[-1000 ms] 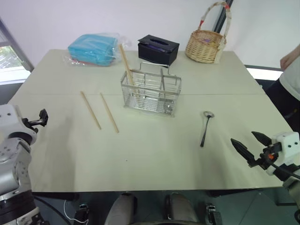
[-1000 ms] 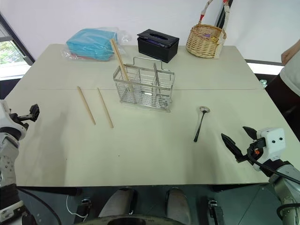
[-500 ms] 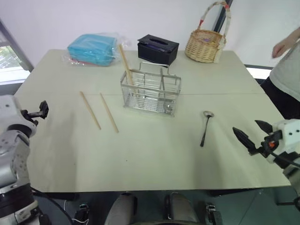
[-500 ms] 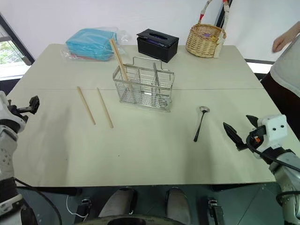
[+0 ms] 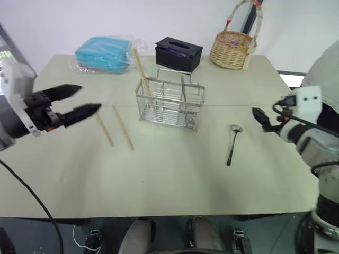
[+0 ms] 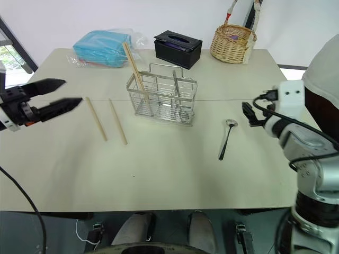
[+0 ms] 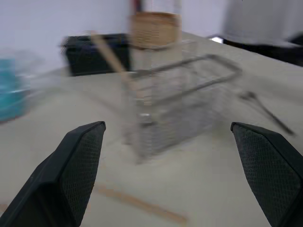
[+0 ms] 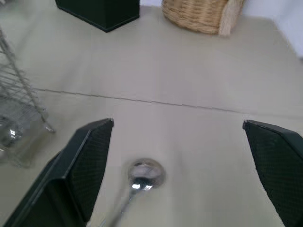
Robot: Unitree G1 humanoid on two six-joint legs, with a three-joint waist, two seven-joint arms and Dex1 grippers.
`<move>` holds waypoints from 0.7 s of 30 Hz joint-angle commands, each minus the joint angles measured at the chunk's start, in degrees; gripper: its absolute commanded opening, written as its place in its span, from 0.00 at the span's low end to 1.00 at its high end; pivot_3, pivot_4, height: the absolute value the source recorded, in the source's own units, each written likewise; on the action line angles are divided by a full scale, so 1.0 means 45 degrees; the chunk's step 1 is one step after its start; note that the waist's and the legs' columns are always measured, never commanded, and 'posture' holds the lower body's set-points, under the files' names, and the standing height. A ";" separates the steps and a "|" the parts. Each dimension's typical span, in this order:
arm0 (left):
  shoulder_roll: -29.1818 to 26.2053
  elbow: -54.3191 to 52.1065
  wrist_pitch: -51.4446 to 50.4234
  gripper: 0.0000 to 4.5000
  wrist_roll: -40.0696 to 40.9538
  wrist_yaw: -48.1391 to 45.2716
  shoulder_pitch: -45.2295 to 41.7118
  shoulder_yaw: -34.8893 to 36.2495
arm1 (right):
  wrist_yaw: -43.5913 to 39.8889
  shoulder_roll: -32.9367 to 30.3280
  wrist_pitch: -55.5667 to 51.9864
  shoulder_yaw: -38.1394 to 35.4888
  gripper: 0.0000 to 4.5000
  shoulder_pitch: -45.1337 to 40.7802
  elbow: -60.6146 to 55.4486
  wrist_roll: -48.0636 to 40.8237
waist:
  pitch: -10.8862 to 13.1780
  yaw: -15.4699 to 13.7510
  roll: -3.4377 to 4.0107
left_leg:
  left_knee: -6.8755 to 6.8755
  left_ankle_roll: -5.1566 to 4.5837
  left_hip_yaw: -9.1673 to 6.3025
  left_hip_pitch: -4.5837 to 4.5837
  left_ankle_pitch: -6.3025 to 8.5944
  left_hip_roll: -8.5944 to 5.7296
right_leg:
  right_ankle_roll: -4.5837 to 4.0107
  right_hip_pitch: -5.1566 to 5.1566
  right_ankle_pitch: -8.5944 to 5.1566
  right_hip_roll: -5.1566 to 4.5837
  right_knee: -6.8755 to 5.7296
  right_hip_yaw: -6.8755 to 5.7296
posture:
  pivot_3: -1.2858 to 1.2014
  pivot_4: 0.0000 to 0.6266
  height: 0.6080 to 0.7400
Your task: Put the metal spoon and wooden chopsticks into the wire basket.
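Observation:
The wire basket point(image 5: 170, 104) stands mid-table with two of the wooden chopsticks point(image 5: 142, 71) leaning upright in its left end. Two more chopsticks point(image 5: 103, 127) point(image 5: 123, 127) lie flat to its left. My left gripper point(image 5: 89, 98) hovers open above the table just left of them, pointing toward the basket point(image 7: 189, 104). The metal spoon point(image 5: 233, 143) lies right of the basket, bowl away from me. My right gripper point(image 6: 247, 114) hangs open just right of the spoon's bowl point(image 8: 146, 172), empty.
Along the far edge sit a blue packet in clear plastic point(image 5: 104, 54), a black tissue box point(image 5: 178, 54) and a wicker basket with a loop handle point(image 5: 233, 47). A person in a white top point(image 5: 324, 71) stands close at the table's right side.
My left gripper swung up and in from the table's left edge and now points at the basket. My right gripper rose and moved forward to beside the spoon. The person came closer.

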State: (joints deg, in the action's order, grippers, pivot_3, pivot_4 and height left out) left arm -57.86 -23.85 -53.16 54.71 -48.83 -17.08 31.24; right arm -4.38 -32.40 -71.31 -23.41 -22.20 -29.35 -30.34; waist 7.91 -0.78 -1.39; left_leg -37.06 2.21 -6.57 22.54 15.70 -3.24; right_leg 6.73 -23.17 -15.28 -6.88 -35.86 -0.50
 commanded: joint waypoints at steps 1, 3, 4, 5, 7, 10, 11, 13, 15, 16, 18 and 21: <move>-0.0366 -0.0179 0.0126 0.99 0.0547 -0.0961 -0.0698 -0.0940 | 0.0904 0.1158 -0.2335 -0.0275 1.00 -0.0911 -0.0609 -0.0072 | 0.0007 -0.0010 0.0011 | 0.0000 0.0000 -0.0007 -0.0006 0.0000 0.0000 | 0.0000 0.0001 0.0000 0.0003 -0.0001 -0.0002 | 0.52 0.24 0.39; -0.0449 -0.0099 0.0262 0.99 0.0509 -0.1483 -0.1200 -0.1731 | 0.1190 0.1951 -0.3403 -0.0367 1.00 -0.1307 -0.0418 0.0155 | 0.0012 0.0007 0.0018 | 0.0004 -0.0002 -0.0013 -0.0008 -0.0001 0.0002 | -0.0001 0.0010 0.0000 0.0016 -0.0003 -0.0008 | 0.52 0.24 0.39; -0.0479 -0.0040 0.0339 0.99 0.0410 -0.1730 -0.1454 -0.2127 | 0.1276 0.2286 -0.3778 -0.0387 1.00 -0.1436 -0.0293 0.0278 | 0.0014 0.0019 0.0022 | 0.0002 -0.0002 -0.0012 -0.0009 -0.0001 0.0002 | -0.0001 0.0011 0.0000 0.0021 -0.0005 -0.0008 | 0.52 0.24 0.39; -0.0480 0.0028 0.0441 0.99 0.0304 -0.2027 -0.1746 -0.2544 | 0.1310 0.2568 -0.4008 -0.0341 1.00 -0.1506 -0.0111 0.0392 | 0.0015 0.0031 0.0024 | 0.0001 -0.0003 -0.0006 -0.0009 -0.0002 0.0001 | -0.0002 0.0008 0.0001 0.0023 -0.0005 -0.0009 | 0.52 0.24 0.39; -0.0447 0.0178 0.0557 0.99 0.0152 -0.2472 -0.2276 -0.3195 | 0.1369 0.3101 -0.4189 -0.0398 1.00 -0.1643 0.0225 0.0617 | 0.0021 0.0051 0.0034 | 0.0001 -0.0005 0.0003 -0.0012 -0.0003 -0.0007 | -0.0001 0.0006 0.0002 0.0023 -0.0006 -0.0008 | 0.52 0.24 0.39; -0.0263 0.0410 0.0737 0.99 -0.0126 -0.2924 -0.3217 -0.4139 | 0.1433 0.3382 -0.3995 -0.0360 1.00 -0.1736 0.0986 0.1129 | 0.0024 0.0077 0.0038 | 0.0002 -0.0006 0.0011 -0.0017 -0.0003 -0.0011 | 0.0003 0.0007 0.0005 0.0027 -0.0011 -0.0008 | 0.52 0.24 0.39; -0.0187 0.0505 0.0766 0.99 -0.0221 -0.2980 -0.3516 -0.4401 | 0.1449 0.3426 -0.3893 -0.0349 1.00 -0.1766 0.1223 0.1283 | 0.0024 0.0086 0.0037 | 0.0002 -0.0006 0.0010 -0.0017 -0.0004 -0.0012 | 0.0004 0.0000 0.0005 0.0031 -0.0017 -0.0009 | 0.52 0.24 0.39; -0.0016 0.0672 0.0785 0.99 -0.0346 -0.3017 -0.4013 -0.4802 | 0.1451 0.3623 -0.3639 -0.0383 1.00 -0.1828 0.1734 0.1535 | 0.0021 0.0118 0.0033 | 0.0002 -0.0007 0.0011 -0.0023 -0.0004 -0.0016 | 0.0007 0.0004 0.0007 0.0031 -0.0034 -0.0009 | 0.52 0.24 0.39; 0.0075 0.0777 0.0796 0.99 -0.0417 -0.3150 -0.4293 -0.5038 | 0.1391 0.3722 -0.3275 -0.0282 1.00 -0.1860 0.2173 0.1746 | 0.0017 0.0192 0.0026 | 0.0008 -0.0008 0.0009 -0.0027 -0.0004 -0.0012 | 0.0009 0.0003 0.0007 0.0043 -0.0040 -0.0009 | 0.52 0.24 0.39; 0.0085 0.0821 0.0762 0.99 -0.0442 -0.3245 -0.4394 -0.5132 | 0.1364 0.3740 -0.3000 -0.0164 1.00 -0.1877 0.2443 0.1875 | 0.0016 0.0266 0.0025 | 0.0011 -0.0008 0.0008 -0.0031 -0.0004 -0.0011 | 0.0010 0.0003 0.0007 0.0047 -0.0043 -0.0010 | 0.52 0.24 0.39; 0.0088 0.0856 0.0718 0.99 -0.0471 -0.3390 -0.4520 -0.5250 | 0.1328 0.3797 -0.2535 -0.0028 1.00 -0.1945 0.2969 0.2079 | 0.0017 0.0361 0.0027 | 0.0012 -0.0008 0.0005 -0.0034 -0.0005 -0.0010 | 0.0015 0.0005 0.0010 0.0051 -0.0053 -0.0010 | 0.52 0.24 0.39; 0.0072 0.0806 0.0630 0.99 -0.0422 -0.3520 -0.4585 -0.5330 | 0.1269 0.3871 -0.1842 0.0210 1.00 -0.2123 0.3766 0.2329 | 0.0020 0.0454 0.0028 | 0.0011 -0.0009 0.0013 -0.0037 -0.0005 -0.0009 | 0.0041 0.0002 0.0024 0.0054 -0.0055 -0.0008 | 0.52 0.24 0.39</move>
State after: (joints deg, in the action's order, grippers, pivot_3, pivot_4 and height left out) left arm -57.22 -19.70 -50.68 52.93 -64.05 -36.47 6.95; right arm 1.80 -15.10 -81.98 -22.92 -29.88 -12.30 -20.30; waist 8.00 1.26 -1.26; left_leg -37.01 2.17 -6.49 22.36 15.68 -3.28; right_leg 6.92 -23.16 -15.18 -6.63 -36.11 -0.53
